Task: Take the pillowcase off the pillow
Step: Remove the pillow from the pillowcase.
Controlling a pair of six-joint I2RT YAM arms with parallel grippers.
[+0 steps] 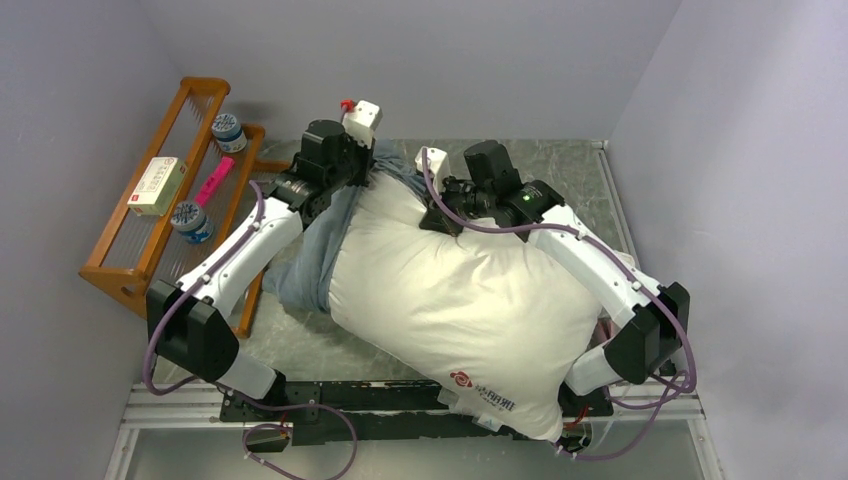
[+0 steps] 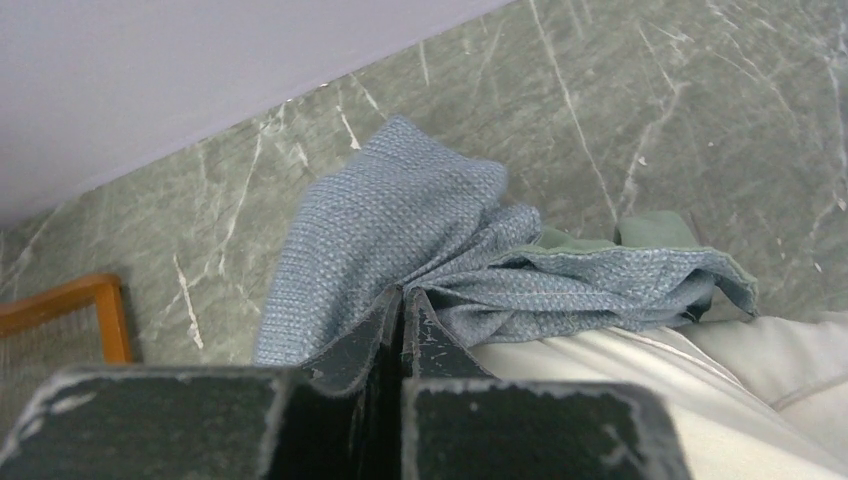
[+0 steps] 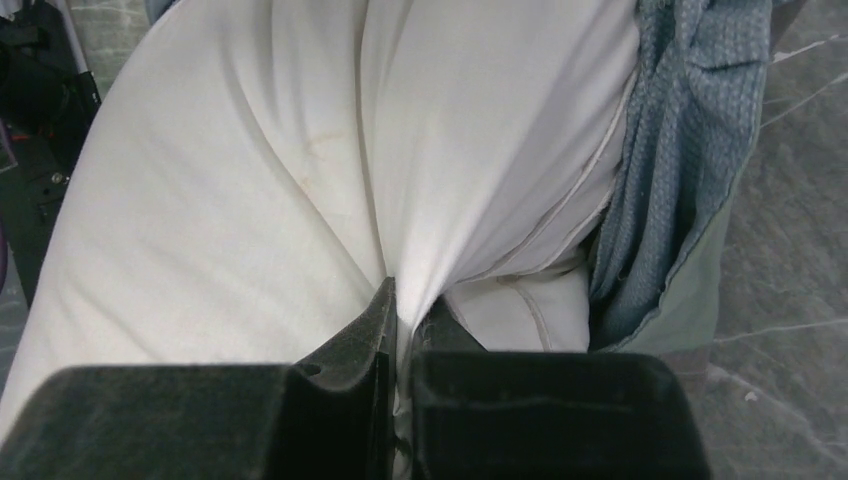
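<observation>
The big white pillow (image 1: 460,300) lies slantwise across the table, its red logo near the front edge. The grey-blue pillowcase (image 1: 305,265) is bunched off its far left end and covers only that end. My left gripper (image 2: 405,295) is shut on a fold of the pillowcase (image 2: 390,210), whose creases run out from the fingertips; white pillow (image 2: 640,370) shows just to its right. My right gripper (image 3: 400,295) is shut on a pinch of the pillow (image 3: 250,170), with the pillowcase (image 3: 680,130) hanging at its right. From above, both grippers sit at the pillow's far end.
A wooden rack (image 1: 130,270) stands at the left with two jars (image 1: 228,130), a box (image 1: 158,185) and a pink item (image 1: 213,182). Grey walls close in behind and on both sides. Green marbled tabletop (image 1: 560,170) shows at the back right.
</observation>
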